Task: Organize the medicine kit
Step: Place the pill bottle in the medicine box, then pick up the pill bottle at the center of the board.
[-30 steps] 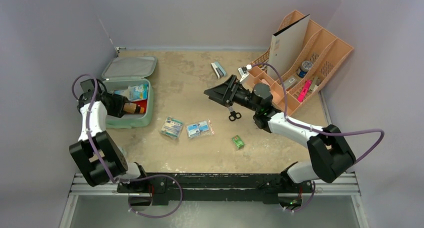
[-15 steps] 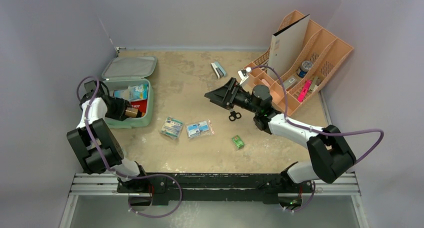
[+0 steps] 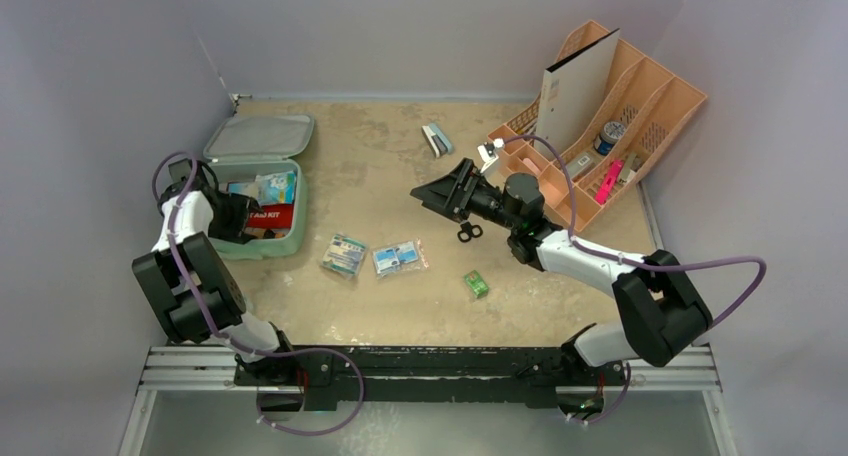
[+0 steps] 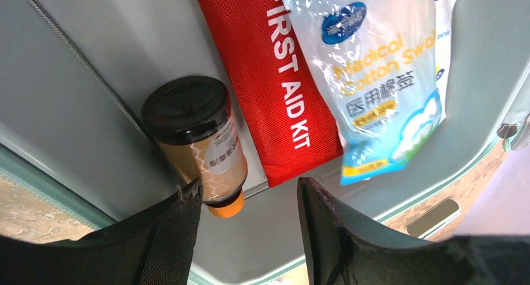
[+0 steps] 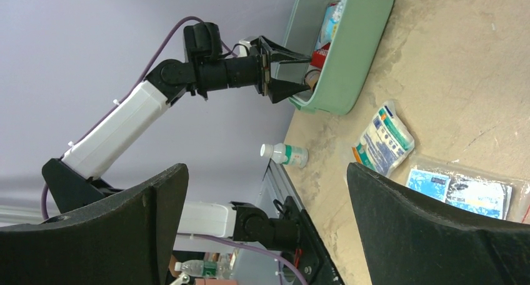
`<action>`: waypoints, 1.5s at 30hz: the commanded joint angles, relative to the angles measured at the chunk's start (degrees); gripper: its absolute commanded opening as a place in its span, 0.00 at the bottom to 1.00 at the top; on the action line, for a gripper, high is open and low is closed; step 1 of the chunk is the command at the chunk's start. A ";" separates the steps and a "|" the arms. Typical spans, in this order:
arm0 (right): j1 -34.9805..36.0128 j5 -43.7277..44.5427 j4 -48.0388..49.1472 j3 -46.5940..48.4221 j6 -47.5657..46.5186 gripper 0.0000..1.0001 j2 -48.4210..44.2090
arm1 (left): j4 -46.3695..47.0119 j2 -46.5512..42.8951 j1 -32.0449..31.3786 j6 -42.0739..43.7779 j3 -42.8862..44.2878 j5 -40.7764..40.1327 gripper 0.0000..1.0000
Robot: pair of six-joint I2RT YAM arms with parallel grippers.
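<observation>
The mint-green medicine kit (image 3: 240,246) lies open at the left, lid (image 3: 258,136) folded back. Inside lie a red first aid pouch (image 4: 275,91), a blue cotton swab packet (image 4: 375,79) and an amber bottle (image 4: 200,141) with a black cap. My left gripper (image 4: 250,194) reaches into the kit, open. The bottle's orange base rests beside its left finger, with a wide gap to the other finger. My right gripper (image 3: 440,191) hovers wide open over the table's middle, near the scissors (image 3: 468,232), holding nothing.
Two packets (image 3: 344,254) (image 3: 399,258) and a small green box (image 3: 476,283) lie mid-table. A stapler sits further back. The peach organizer (image 3: 620,126) stands at the back right. A white bottle (image 5: 284,154) lies near the front edge by the left arm.
My left gripper has opened and let go of the amber bottle, which now lies in the kit. The left arm has swung a little. The right gripper has barely shifted.
</observation>
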 commanded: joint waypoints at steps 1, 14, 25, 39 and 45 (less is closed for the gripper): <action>-0.19 0.97 2.59 -0.79 -0.82 0.99 -2.34 | -4.13 1.34 0.43 -0.13 2.27 -1.60 0.56; -0.19 0.73 2.40 -0.74 -1.31 0.99 -2.26 | -3.77 -3.20 0.41 3.86 5.84 -7.13 0.53; -0.19 2.27 -5.85 2.34 -5.03 0.99 -3.07 | -18.67 -13.27 0.42 -6.68 6.84 -25.76 0.63; -0.10 1.00 -10.77 2.46 -7.34 0.99 -4.31 | -37.02 -23.04 0.46 -16.80 2.16 -29.82 0.63; -0.05 1.73 -12.51 2.21 -8.01 0.99 -5.78 | -36.69 -26.28 0.47 -15.47 0.07 -34.07 0.65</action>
